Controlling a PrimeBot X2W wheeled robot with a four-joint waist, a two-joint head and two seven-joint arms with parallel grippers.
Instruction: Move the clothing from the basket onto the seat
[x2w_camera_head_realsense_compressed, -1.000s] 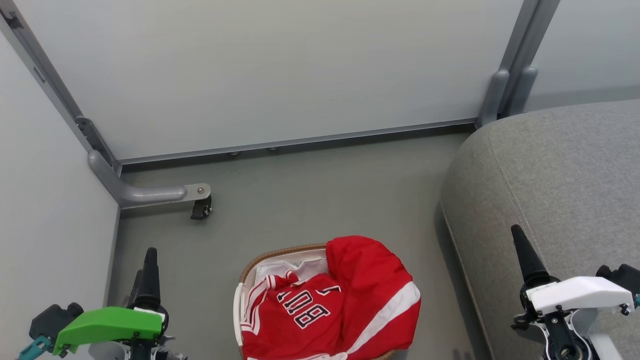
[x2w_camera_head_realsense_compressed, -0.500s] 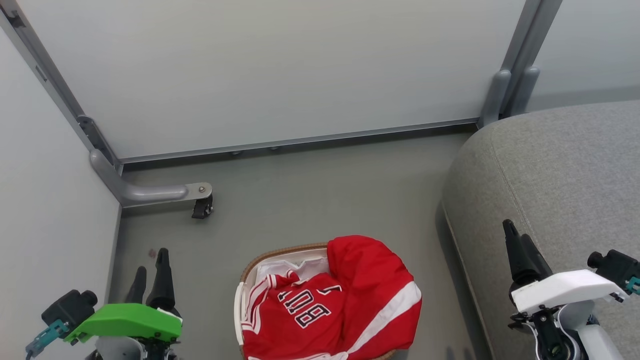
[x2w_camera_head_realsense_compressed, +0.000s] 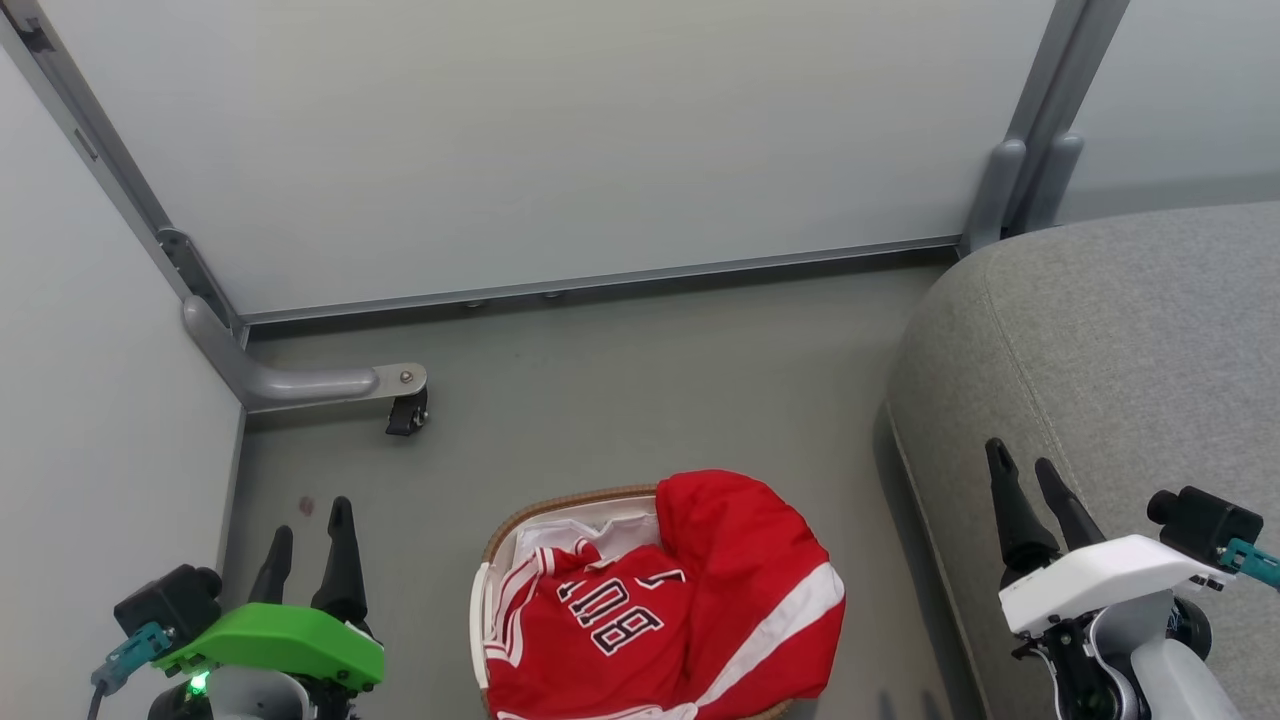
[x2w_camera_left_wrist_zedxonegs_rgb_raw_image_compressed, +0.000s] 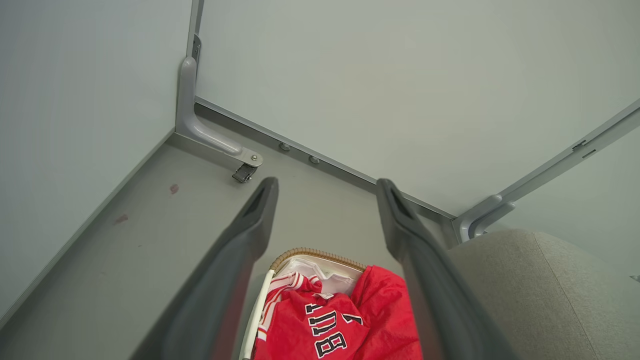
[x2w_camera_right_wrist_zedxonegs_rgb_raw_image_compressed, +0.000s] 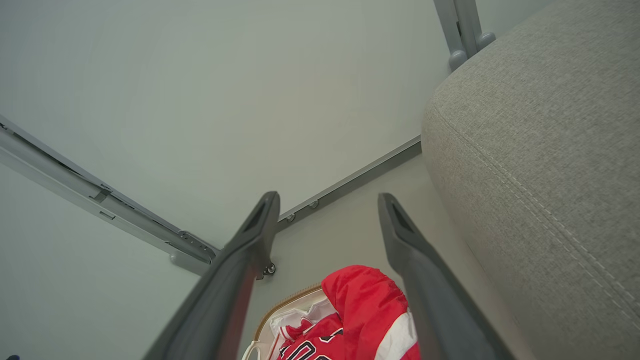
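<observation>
My left gripper (x2w_camera_head_realsense_compressed: 312, 518) is wide open and holds nothing. Its two dark fingers point up, with a gap between them. A second ago I saw them almost as one finger. Now it has turned, so I see both, and it has slid a bit toward the basket (x2w_camera_head_realsense_compressed: 540, 508). My right gripper (x2w_camera_head_realsense_compressed: 1020, 456) is wide open and empty too. It has also turned and moved a little to the left, away from the middle of the grey seat (x2w_camera_head_realsense_compressed: 1130, 340) and closer to the basket. Both grippers hang above the floor (x2w_camera_head_realsense_compressed: 620, 400) and touch nothing. The basket sits on the floor between them, just beside the seat's rounded edge. The red jersey (x2w_camera_head_realsense_compressed: 600, 625) with black letters lies on top inside it. The red piece (x2w_camera_head_realsense_compressed: 760, 560) with the broad white stripe hangs over the rim on the seat side. A bit of white liner (x2w_camera_head_realsense_compressed: 590, 535) peeks out behind them. The clothes have not moved at all. I think both arms are only getting ready to reach in, so the job has barely begun. Next I should bring one open gripper down onto the red cloth and pinch it, not the liner.
</observation>
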